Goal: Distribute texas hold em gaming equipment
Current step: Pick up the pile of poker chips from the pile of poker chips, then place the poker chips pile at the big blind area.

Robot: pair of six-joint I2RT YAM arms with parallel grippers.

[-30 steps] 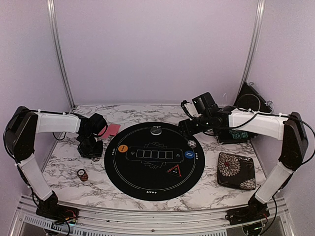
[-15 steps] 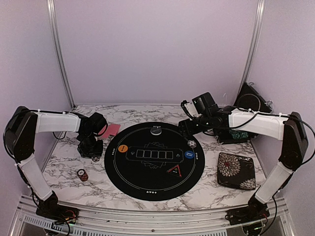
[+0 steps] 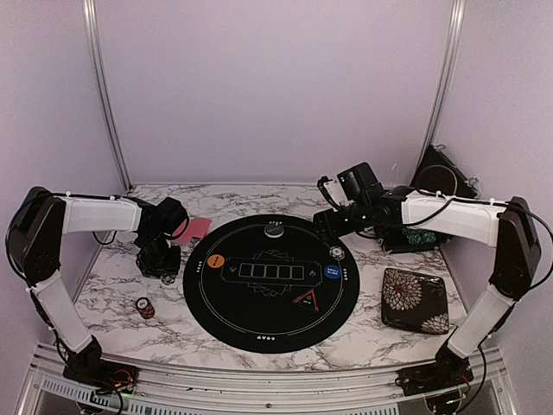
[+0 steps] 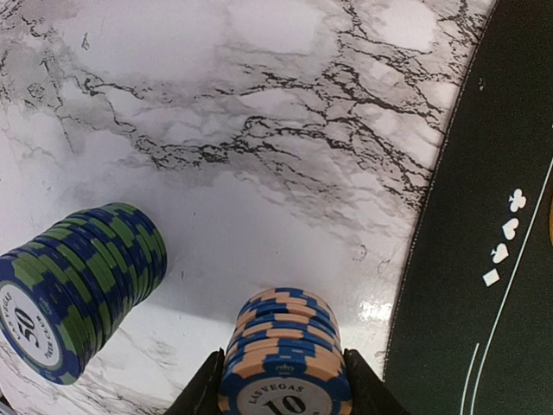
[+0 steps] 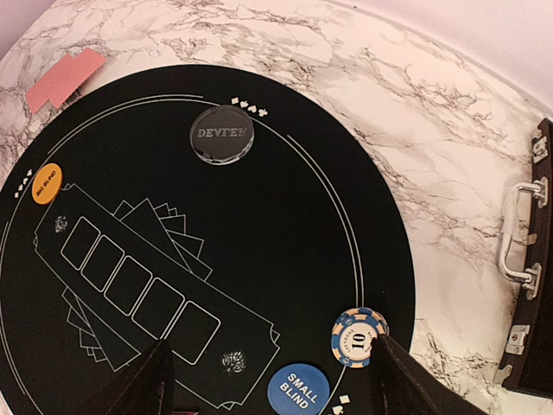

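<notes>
My left gripper is shut on a blue-and-peach "10" chip stack on the marble just left of the black mat. A blue-and-green "50" chip stack stands to its left. In the top view the left gripper is by the mat's left edge, with a red chip stack nearer me and pink-backed cards behind it. My right gripper hangs open over the mat. A single "10" chip lies by its right finger, next to the blue small-blind button. The orange button sits at the mat's left.
A dark dealer button lies at the mat's far edge and a red-edged triangle marker on its near right. The floral case lies right of the mat. A black case with a metal handle stands at the back right.
</notes>
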